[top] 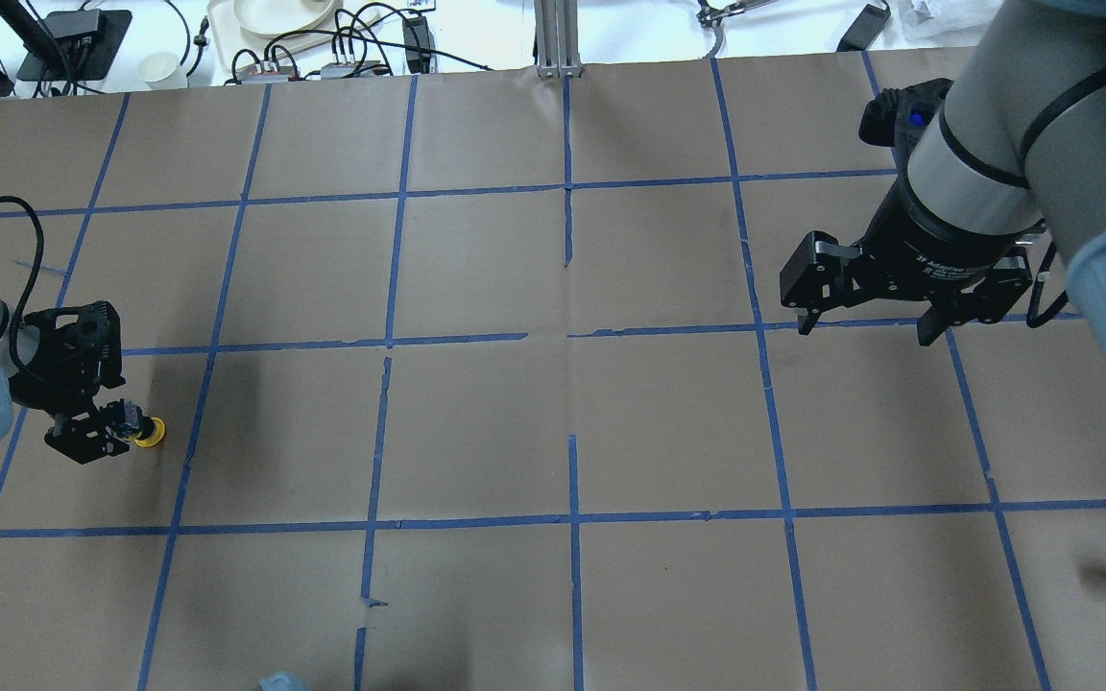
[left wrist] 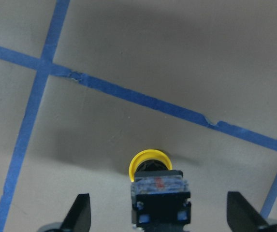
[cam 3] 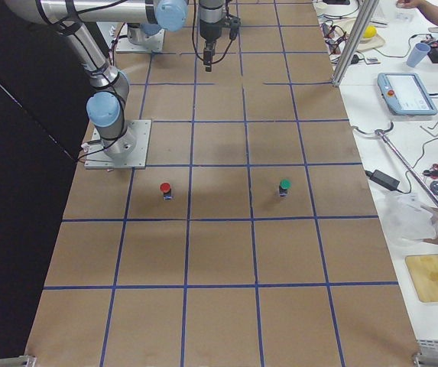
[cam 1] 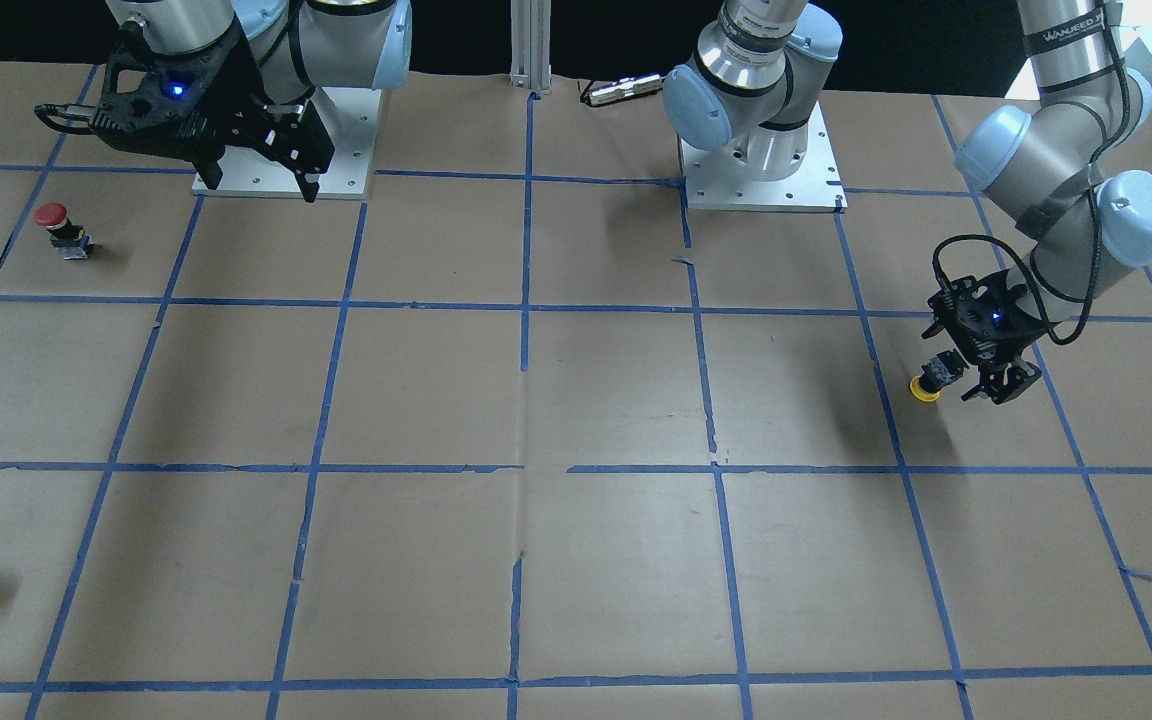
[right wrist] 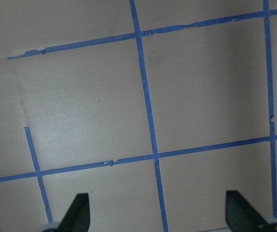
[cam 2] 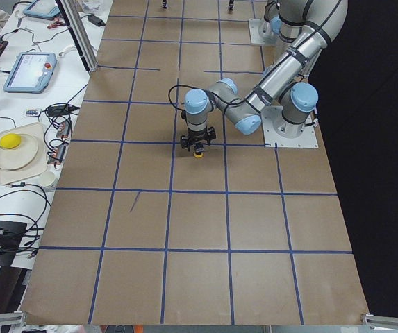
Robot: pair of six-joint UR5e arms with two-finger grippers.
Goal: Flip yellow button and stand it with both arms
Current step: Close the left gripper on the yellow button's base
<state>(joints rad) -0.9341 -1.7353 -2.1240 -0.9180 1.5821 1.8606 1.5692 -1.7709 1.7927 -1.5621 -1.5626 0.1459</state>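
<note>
Left hand (left wrist: 158, 203) gapes around yellow button (left wrist: 150, 163), wrist view reveals.

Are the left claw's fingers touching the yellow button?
Apart. The left wrist view shows the yellow button centred between the fingers of the open left claw, with bare paper on both sides.

Item 1: white lettering runs along the upper silver tube of the left arm (cam 1: 1076, 40), above the desk's robot-side edge near its left corner. It reads roughly "WANJEED"; the last letters are uncertain, and a smaller line beneath is too fine to read

Item 2: white print on the black collar (top: 947, 261) above the right gripper (top: 865, 331), over the desk's right half, begins "2F Adaptive"; the remainder is not legible

Item 3: the tablet (cam 3: 407, 93) beyond the desk's operator-side edge has screen contents too small to read
</note>
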